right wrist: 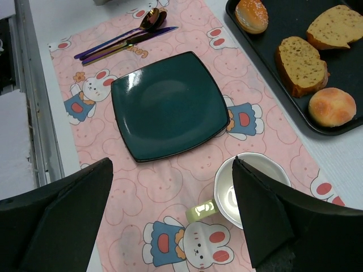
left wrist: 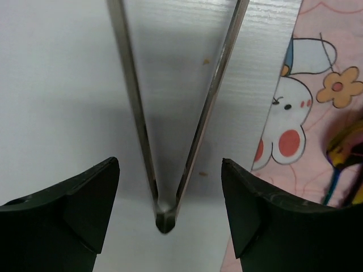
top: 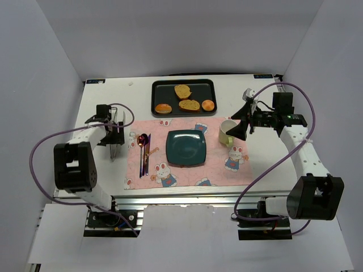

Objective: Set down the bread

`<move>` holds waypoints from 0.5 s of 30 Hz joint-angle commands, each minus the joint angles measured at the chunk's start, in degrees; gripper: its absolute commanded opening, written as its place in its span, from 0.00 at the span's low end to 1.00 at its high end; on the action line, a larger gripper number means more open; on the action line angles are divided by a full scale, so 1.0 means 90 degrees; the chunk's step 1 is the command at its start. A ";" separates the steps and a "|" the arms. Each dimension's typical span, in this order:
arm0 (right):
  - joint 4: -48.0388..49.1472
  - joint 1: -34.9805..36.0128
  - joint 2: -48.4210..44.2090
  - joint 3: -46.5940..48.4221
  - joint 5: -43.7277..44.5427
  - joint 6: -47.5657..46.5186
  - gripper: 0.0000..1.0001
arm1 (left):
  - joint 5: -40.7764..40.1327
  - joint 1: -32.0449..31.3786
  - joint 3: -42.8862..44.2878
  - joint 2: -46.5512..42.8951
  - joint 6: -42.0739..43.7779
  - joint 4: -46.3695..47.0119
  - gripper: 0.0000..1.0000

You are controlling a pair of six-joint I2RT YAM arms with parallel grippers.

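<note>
Judged of bread slices (right wrist: 302,63) on black tray (right wrist: 264,45): light, stiff-crusted, crumbly; best pinched gently across crust edges with tongs (left wrist: 164,218). Left gripper (left wrist: 170,164) spread astride tongs; right gripper (right wrist: 171,164) spread, empty.

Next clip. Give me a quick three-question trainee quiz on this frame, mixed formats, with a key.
1. True or false: the teal plate already holds bread.
2. The two bread slices lie: A) on the black tray; B) on the teal plate; C) in the left end effector.
3. Which tool lies on the table below the open left end effector?

Key: 1 false; 2 A; 3 the metal tongs.
</note>
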 commanded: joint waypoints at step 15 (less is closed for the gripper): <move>0.0041 -0.0279 -0.0165 0.0065 -0.0071 -0.0177 0.89 | 0.1289 0.0535 -0.0371 0.1045 0.0682 0.1144 0.58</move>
